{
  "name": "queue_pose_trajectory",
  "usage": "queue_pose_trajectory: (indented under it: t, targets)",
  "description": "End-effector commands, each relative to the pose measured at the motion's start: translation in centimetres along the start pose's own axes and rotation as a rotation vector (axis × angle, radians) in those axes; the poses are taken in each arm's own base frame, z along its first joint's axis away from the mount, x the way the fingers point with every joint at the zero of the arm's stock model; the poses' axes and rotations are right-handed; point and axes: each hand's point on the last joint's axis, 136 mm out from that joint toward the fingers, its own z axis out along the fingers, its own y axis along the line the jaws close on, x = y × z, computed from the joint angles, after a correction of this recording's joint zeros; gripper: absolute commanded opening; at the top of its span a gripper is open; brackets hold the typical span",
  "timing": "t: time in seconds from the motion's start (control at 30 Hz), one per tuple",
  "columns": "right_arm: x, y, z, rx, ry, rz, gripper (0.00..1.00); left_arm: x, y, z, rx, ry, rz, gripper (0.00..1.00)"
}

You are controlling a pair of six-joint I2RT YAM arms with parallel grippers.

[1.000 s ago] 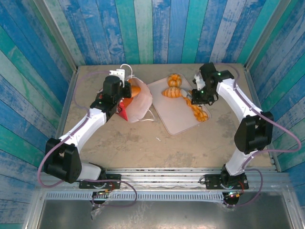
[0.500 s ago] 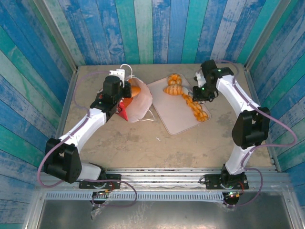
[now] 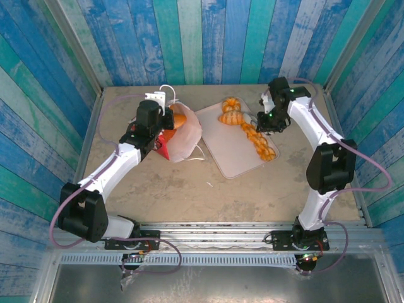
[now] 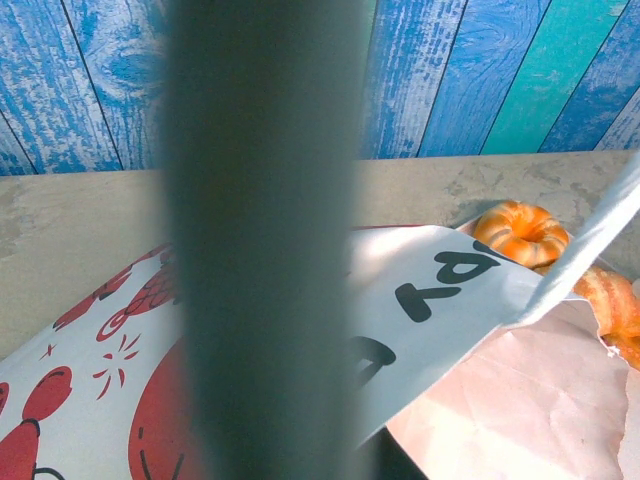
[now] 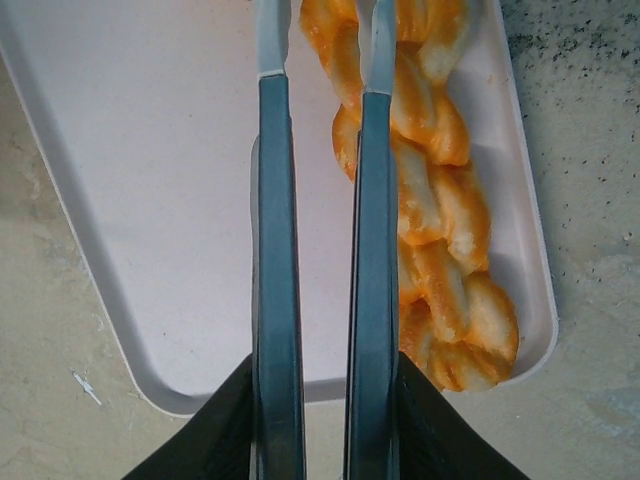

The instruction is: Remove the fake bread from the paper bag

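Note:
The white paper bag [image 3: 187,140] with red print lies on its side at the back left. My left gripper [image 3: 166,121] is shut on its upper edge and holds the mouth up. An orange piece of fake bread [image 3: 179,118] shows inside the mouth. In the left wrist view a blurred grey finger [image 4: 265,250] crosses the bag [image 4: 440,290]. My right gripper [image 5: 325,40] hovers over the pale-pink tray [image 5: 160,200], jaws slightly open with nothing between them. A twisted roll [image 5: 440,210] lies on the tray just right of the fingers. A ring-shaped bun and a croissant sit at the tray's far end.
The tray [image 3: 230,154] lies slanted in the middle of the table, right of the bag. Blue and teal plank walls close in the back and both sides. Bare tan table [image 3: 208,196] stretches in front of the bag and tray.
The twisted roll stayed lying flat on the tray. The right jaws parted a little and the gripper drew back toward the far wall. The left arm has not moved.

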Motion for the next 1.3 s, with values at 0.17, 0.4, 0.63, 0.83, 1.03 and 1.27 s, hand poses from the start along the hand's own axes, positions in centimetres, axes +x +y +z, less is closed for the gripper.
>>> queue_pose_trajectory:
  t: [0.17, 0.4, 0.63, 0.83, 1.03, 1.27]
  targets:
    - [-1.5, -0.3, -0.6, 0.005, -0.037, 0.011, 0.43, -2.8, -0.3, -1.6, 0.011, -0.079, -0.017, 0.08]
    - [-1.8, -0.3, -1.7, 0.01, -0.066, 0.014, 0.42, -2.7, -0.2, -1.6, 0.01, -0.075, -0.017, 0.08]
    - [-1.5, 0.6, -4.0, -0.019, -0.111, 0.014, 0.38, -2.7, -0.3, -1.7, 0.014, -0.076, -0.018, 0.08]
    - [-0.3, 2.0, -5.7, -0.075, -0.152, 0.01, 0.33, -2.7, -0.3, -1.9, 0.015, -0.078, -0.016, 0.08]
    - [1.0, 5.3, -6.1, -0.196, -0.19, -0.015, 0.3, -2.6, -0.4, -2.0, 0.021, -0.075, -0.012, 0.08]
    - [0.6, 7.3, -3.9, -0.202, -0.16, -0.055, 0.28, -2.6, -0.7, -1.9, 0.041, -0.074, -0.016, 0.08]
